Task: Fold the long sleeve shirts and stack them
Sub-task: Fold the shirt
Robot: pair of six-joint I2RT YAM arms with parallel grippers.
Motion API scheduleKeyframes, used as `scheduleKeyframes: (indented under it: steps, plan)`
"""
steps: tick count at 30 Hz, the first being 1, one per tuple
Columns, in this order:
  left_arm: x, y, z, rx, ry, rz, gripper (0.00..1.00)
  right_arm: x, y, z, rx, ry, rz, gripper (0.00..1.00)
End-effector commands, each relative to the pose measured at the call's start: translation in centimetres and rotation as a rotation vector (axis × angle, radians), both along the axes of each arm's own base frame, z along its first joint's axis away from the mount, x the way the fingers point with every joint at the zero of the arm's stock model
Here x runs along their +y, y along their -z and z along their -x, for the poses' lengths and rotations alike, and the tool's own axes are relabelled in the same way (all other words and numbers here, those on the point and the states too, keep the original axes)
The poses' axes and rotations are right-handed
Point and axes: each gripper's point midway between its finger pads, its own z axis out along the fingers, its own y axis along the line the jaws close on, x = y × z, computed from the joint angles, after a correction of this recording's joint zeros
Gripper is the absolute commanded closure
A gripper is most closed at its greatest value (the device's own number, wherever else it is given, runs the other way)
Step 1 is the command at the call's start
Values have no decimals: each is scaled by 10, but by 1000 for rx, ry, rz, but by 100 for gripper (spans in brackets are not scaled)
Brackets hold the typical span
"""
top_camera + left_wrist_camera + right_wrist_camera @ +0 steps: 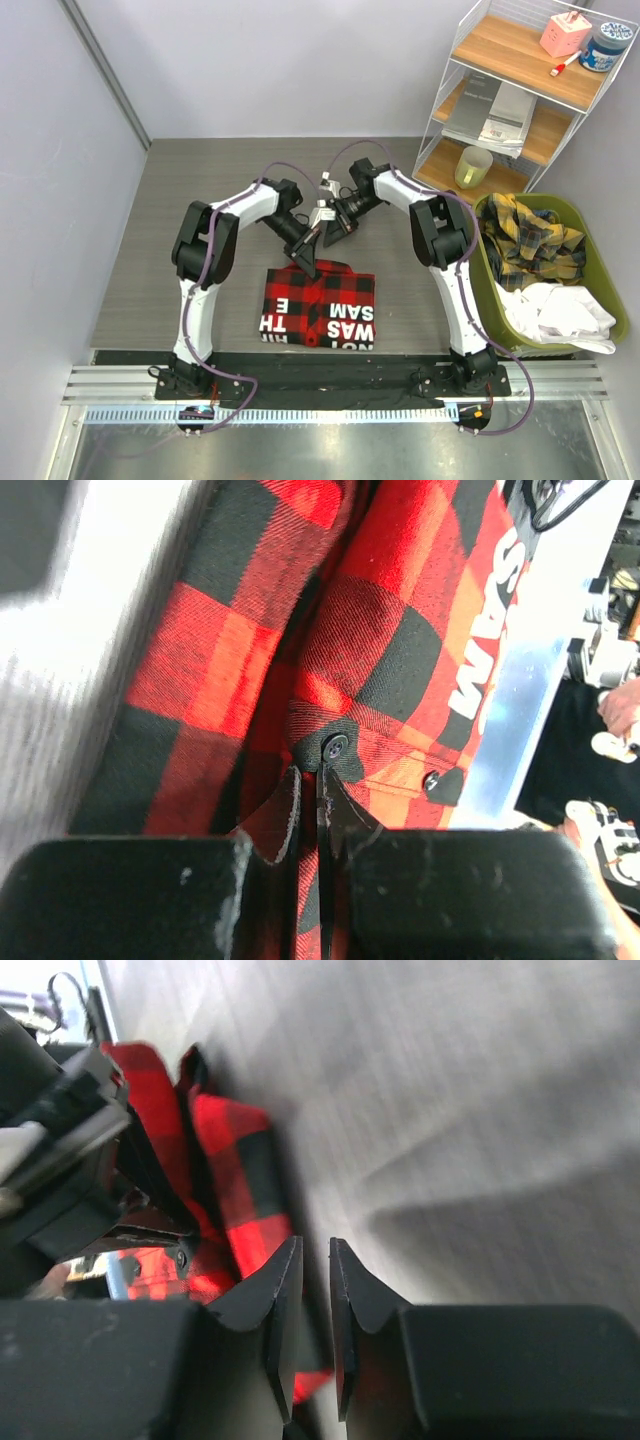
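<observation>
A red-and-black check long sleeve shirt point(320, 305) lies folded on the table's near middle, its white lettered patch point(345, 330) facing up. My left gripper point(307, 262) is at the shirt's far edge. In the left wrist view the left gripper point(310, 772) is shut on a fold of the check cloth point(380, 660) beside a dark button point(335, 746). My right gripper point(328, 232) hovers just beyond that edge. In the right wrist view the right gripper point(313, 1245) stands a little open with nothing between its fingers, and the lifted shirt point(235, 1160) lies just to its left.
A green basket point(600, 290) at the right holds a yellow plaid shirt point(525, 240) and white cloth point(560, 310). A white wire shelf point(520, 90) with a pale cup point(473, 166) stands at the back right. A metal rail point(330, 390) runs along the near edge.
</observation>
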Motion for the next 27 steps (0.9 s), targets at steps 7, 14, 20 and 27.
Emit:
scheduleKeyframes:
  steps: [7, 14, 20, 27]
  plan:
    - [-11, -27, -15, -76, -19, 71, 100, 9, -45, 34, 36, -129, -121, 79]
    - [-14, -39, -26, -126, -37, 90, 100, 0, -10, 61, 94, -200, -46, 81]
    - [-14, -35, -34, -134, -42, 79, 100, -3, 11, 57, 92, -214, -8, 82]
    - [-20, -35, -54, -160, -47, 82, 100, -4, 11, 55, 74, -229, -5, 82]
